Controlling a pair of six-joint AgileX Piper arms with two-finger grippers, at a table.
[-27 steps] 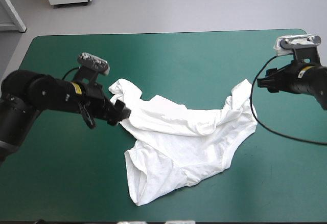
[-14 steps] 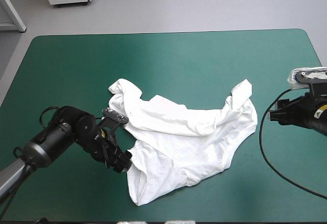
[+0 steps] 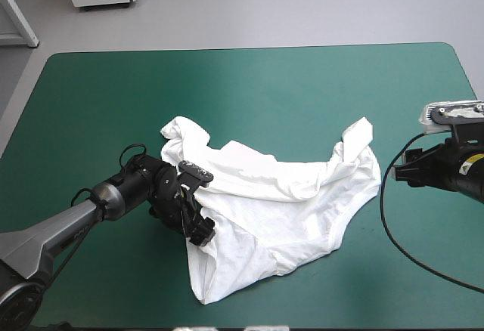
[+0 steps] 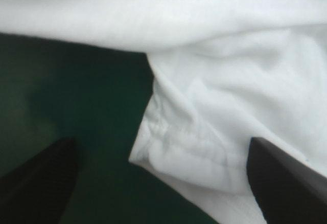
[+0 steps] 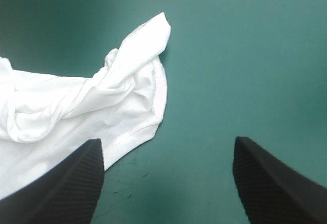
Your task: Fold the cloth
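The white T-shirt (image 3: 272, 210) lies crumpled and partly spread in the middle of the teal-green table. My left gripper (image 3: 203, 233) sits low at the shirt's left edge, open, with a hemmed corner of the T-shirt (image 4: 194, 147) between its black fingers (image 4: 36, 178). My right gripper (image 3: 399, 172) hovers off the shirt's right side, open and empty. Ahead of it and to one side, the T-shirt's sleeve end (image 5: 138, 45) shows, with bare cover between the fingers (image 5: 66, 183).
The table's right edge (image 3: 473, 81) is near the right arm. Bare teal-green cover (image 3: 302, 97) surrounds the shirt on all sides.
My left gripper moved away from the shirt's upper left part, dropped toward the table's front, then slid right onto the shirt's left edge. The right arm drew back and toward the front.
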